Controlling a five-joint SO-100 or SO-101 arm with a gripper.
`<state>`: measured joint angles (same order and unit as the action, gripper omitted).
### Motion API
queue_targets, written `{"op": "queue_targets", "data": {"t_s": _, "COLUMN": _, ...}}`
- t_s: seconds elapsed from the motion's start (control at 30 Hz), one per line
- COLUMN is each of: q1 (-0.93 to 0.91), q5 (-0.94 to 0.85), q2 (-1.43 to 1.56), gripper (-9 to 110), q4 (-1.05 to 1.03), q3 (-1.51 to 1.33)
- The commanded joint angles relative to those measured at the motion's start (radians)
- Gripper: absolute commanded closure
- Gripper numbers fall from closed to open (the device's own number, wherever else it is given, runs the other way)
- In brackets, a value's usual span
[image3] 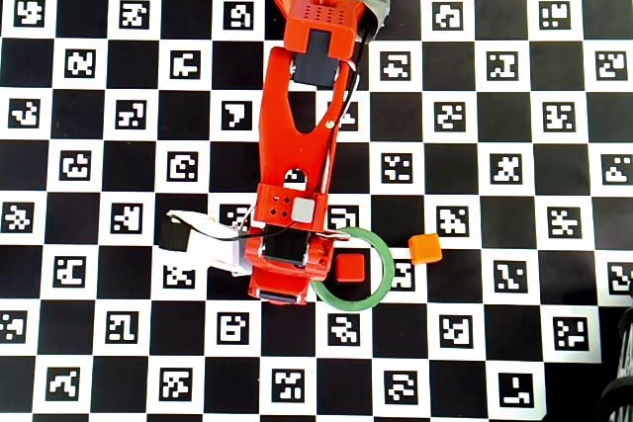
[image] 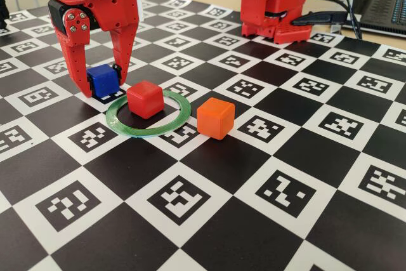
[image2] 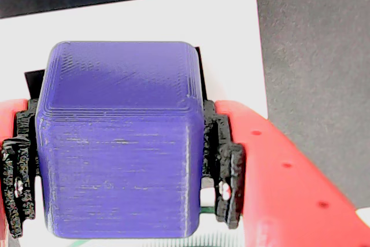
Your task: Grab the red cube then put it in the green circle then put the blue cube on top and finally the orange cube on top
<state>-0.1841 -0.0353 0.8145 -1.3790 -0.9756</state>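
The pincer (image: 101,87) is closing on the blue cube (image: 103,80), its two red fingers standing on opposite side faces just left of and behind the green circle (image: 170,129) in the fixed view; whether the cube is sitting on the checkered bench (image: 266,207) or lifting just clear of it cannot be told. In the wrist view the blue cube (image2: 118,143) is filling the gap between the black ridged pads (image2: 222,166), which are pressing flat against it. The red cube (image: 144,99) is resting inside the ring, about in its middle, so the first placement looks done. The orange cube (image: 215,118) is waiting just right of the ring, outside it. The blue cube looks like light, stiff printed plastic with fine layer lines and rounded edges; gripping mid-height on parallel faces, as here, should be keeping it square for stacking, though smooth faces may be letting it slide once set on the red one.
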Motion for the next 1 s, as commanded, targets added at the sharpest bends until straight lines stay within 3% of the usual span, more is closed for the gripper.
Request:
{"op": "queue_targets", "data": {"t_s": 0.0, "q1": -0.021, "q5": -0.025, "q2": 0.109, "gripper": 94, "q4": -0.048, "q3": 0.061}}
{"op": "queue_targets", "data": {"t_s": 0.43, "q1": -0.035, "q5": -0.086, "q2": 0.459, "gripper": 95, "q4": -0.299, "q3": 0.064}}
{"op": "queue_targets", "data": {"t_s": 0.97, "q1": 0.27, "q5": 0.048, "q2": 0.52, "gripper": 95, "q4": -0.337, "q3": 0.018}}
